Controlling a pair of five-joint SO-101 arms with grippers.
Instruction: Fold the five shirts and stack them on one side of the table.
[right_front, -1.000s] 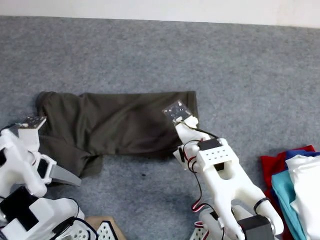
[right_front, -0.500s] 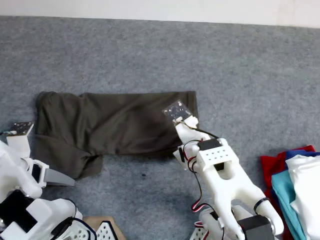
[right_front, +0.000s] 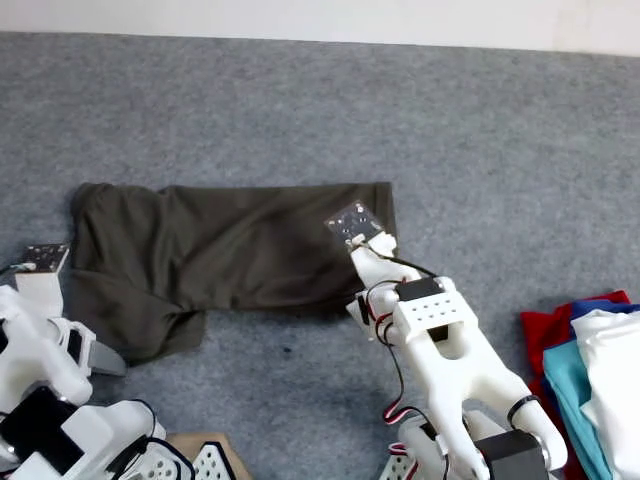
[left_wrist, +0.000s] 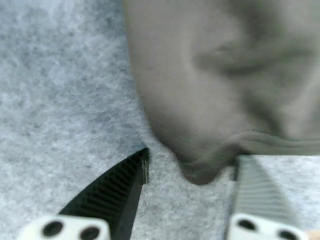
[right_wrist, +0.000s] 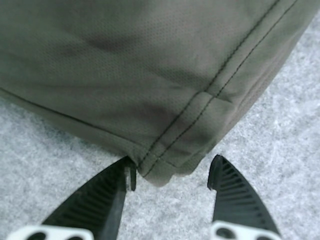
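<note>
A dark olive shirt (right_front: 240, 250) lies flat across the middle of the grey carpeted table, folded into a long band. One sleeve sticks out toward the near left. My left gripper (left_wrist: 192, 172) is open at the tip of that sleeve (left_wrist: 200, 170), which sits between the fingers. In the high view the left gripper (right_front: 105, 362) is just off the sleeve's near-left edge. My right gripper (right_wrist: 172, 167) is also open, straddling the shirt's hemmed near-right corner (right_wrist: 165, 172). The right arm (right_front: 430, 320) covers that corner from above.
A pile of other shirts (right_front: 590, 370) in red, blue, teal and white lies at the near right edge. Bare carpet (right_front: 480, 130) stretches behind and to the right of the olive shirt. A brown piece (right_front: 195, 440) shows at the near edge by the left arm's base.
My left arm has drawn back toward the near left, so its gripper now sits at the sleeve's tip. The right arm and the shirt have not moved.
</note>
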